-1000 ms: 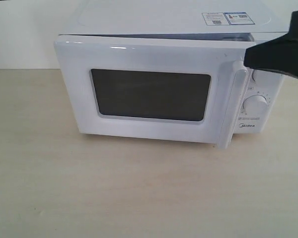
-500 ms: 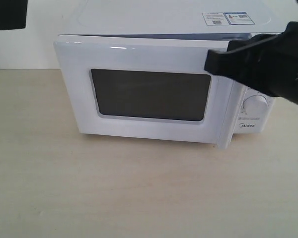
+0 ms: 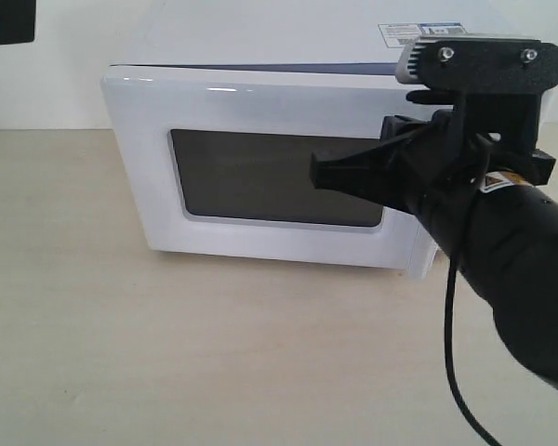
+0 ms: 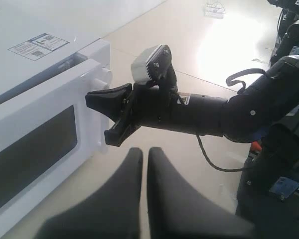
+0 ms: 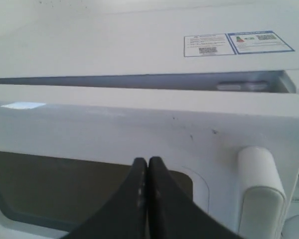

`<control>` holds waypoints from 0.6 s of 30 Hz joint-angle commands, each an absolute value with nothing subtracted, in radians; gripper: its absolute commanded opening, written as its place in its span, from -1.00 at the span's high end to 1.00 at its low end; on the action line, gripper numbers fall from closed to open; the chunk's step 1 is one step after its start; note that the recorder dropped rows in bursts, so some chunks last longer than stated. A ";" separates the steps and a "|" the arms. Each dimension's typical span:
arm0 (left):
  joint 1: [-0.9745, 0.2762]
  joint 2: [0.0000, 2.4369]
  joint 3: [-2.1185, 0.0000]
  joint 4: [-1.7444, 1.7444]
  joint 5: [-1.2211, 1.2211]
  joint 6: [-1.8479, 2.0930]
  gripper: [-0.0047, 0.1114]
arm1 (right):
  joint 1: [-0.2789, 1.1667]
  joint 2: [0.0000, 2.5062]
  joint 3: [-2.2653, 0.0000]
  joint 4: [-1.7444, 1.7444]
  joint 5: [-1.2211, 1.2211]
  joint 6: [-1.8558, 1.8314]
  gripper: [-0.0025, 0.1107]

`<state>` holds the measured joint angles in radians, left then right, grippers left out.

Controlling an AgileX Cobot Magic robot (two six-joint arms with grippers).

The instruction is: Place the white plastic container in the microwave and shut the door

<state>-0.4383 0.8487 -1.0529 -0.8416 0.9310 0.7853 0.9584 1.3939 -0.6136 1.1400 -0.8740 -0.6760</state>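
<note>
The microwave (image 3: 260,37) sits on the pale wooden table (image 3: 214,362), its long axis running side to side across the exterior view and its front turned toward that camera; two stickers (image 5: 236,43) lie flat on its top near the right end. The door (image 3: 260,102) lies almost flat against the front, yet a thin dark slit runs along its top edge between it and the body, so it is not quite home. Its dark window (image 3: 251,177) is wider than tall, following the oven's length; the white bar handle (image 5: 259,194) stands upright at the right edge, and a round dial (image 4: 105,77) shows just past it. The glass is too dark to tell what lies behind it, so from here I cannot tell where the white plastic container is.

The right gripper (image 3: 318,174) reaches in from the right and points forward at the door's face, level with the upper half of the window; its two black fingers are pressed tight together and hold nothing. Its tip is right up at the door's face, though whether it touches I cannot tell. A black cable (image 3: 449,353) hangs from that arm toward the table.

The left gripper (image 4: 145,152) hangs off the microwave's left end, well apart from it and aimed toward the right arm; its fingers are drawn together with only a sliver between them, and nothing is in them.
</note>
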 commanded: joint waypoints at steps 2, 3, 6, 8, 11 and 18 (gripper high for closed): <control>-0.443 0.844 -1.050 -0.854 0.923 0.776 0.84 | 0.913 1.443 -0.652 1.110 -0.888 -0.638 0.96; -0.443 0.844 -1.050 -0.854 0.923 0.776 0.84 | 0.902 1.452 -0.652 1.100 -0.888 -0.625 0.96; -0.443 0.844 -1.050 -0.854 0.921 0.776 0.84 | 0.867 1.480 -0.652 1.042 -0.890 -0.599 0.96; -0.443 0.844 -1.050 -0.854 0.919 0.776 0.84 | 0.853 1.490 -0.652 1.006 -0.892 -0.587 0.96; -0.443 0.844 -1.050 -0.854 0.917 0.776 0.84 | 0.846 1.498 -0.652 0.994 -0.916 -0.566 0.96; -0.443 0.844 -1.050 -0.856 0.918 0.776 0.84 | 0.801 1.596 -0.760 0.976 -0.857 -0.561 0.96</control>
